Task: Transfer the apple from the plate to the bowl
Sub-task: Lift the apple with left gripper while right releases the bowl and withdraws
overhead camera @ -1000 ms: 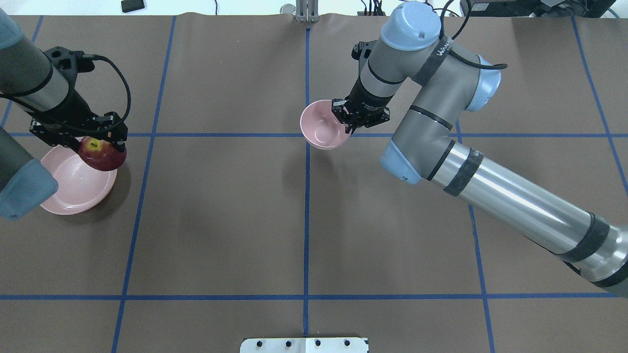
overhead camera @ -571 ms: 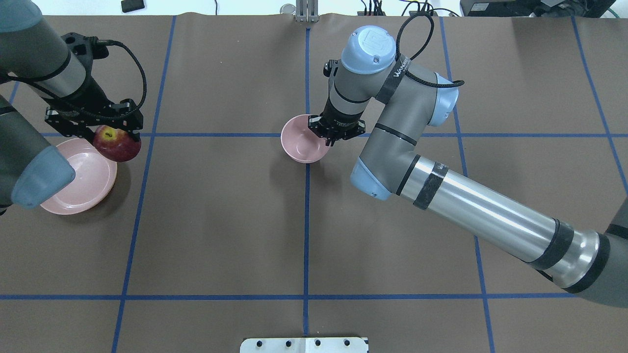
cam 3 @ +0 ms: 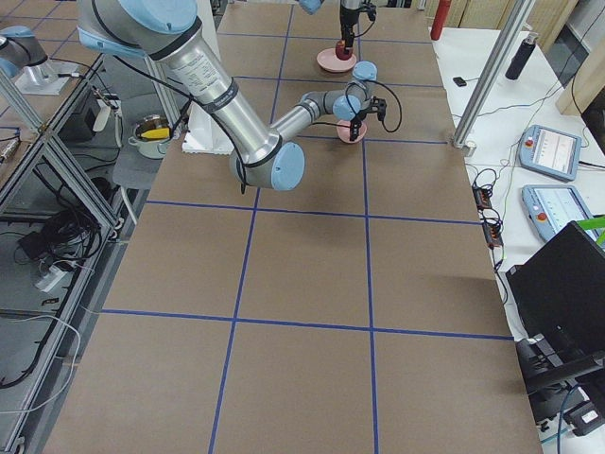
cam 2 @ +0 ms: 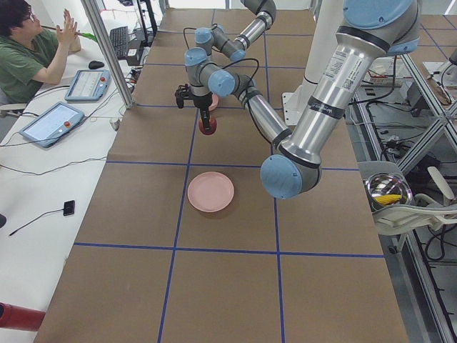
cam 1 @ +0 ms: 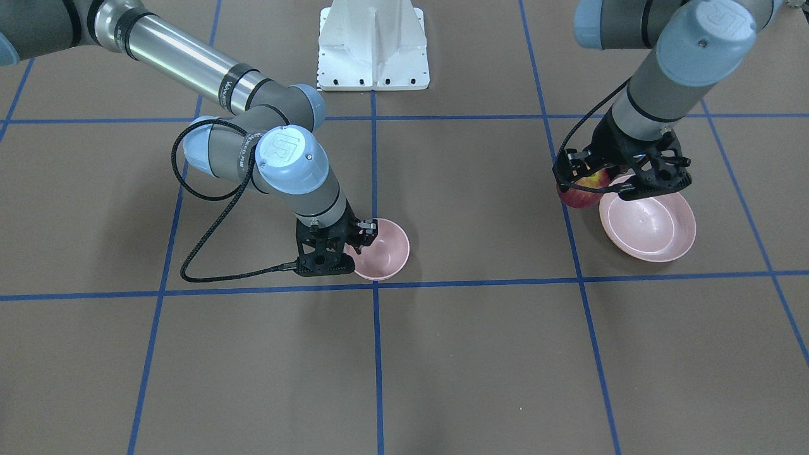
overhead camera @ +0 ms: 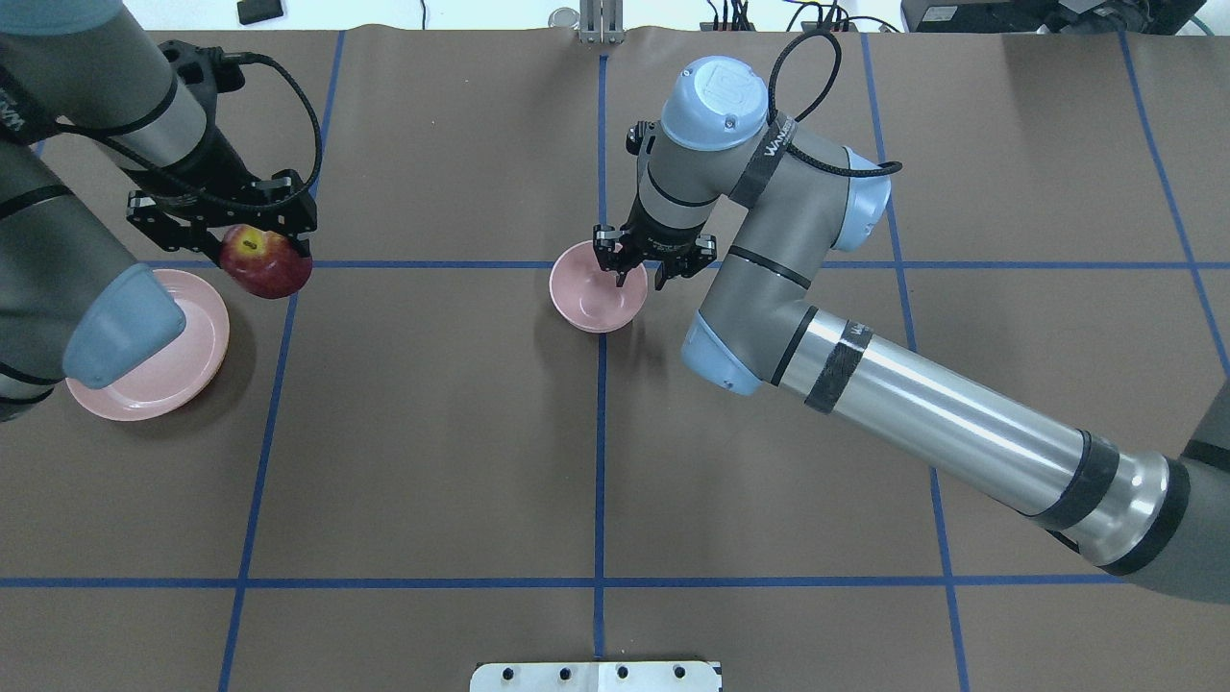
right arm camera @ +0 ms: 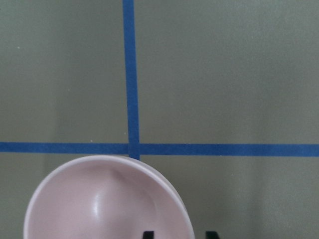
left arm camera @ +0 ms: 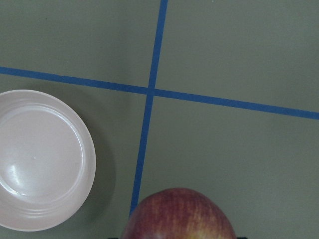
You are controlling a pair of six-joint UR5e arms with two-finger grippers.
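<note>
The left fingers (overhead camera: 300,238) are clamped on the apple (overhead camera: 266,262), which hangs stem up, clear above the surface (overhead camera: 432,432) and just past the rim of the plate (overhead camera: 183,375). The bowl (overhead camera: 591,303) sits well apart toward the robot's right, along the blue tape line (overhead camera: 432,264), so the carry likely runs sideways. The right fingers (overhead camera: 616,272) stand apart astride the bowl's rim and may crowd the drop.
</note>
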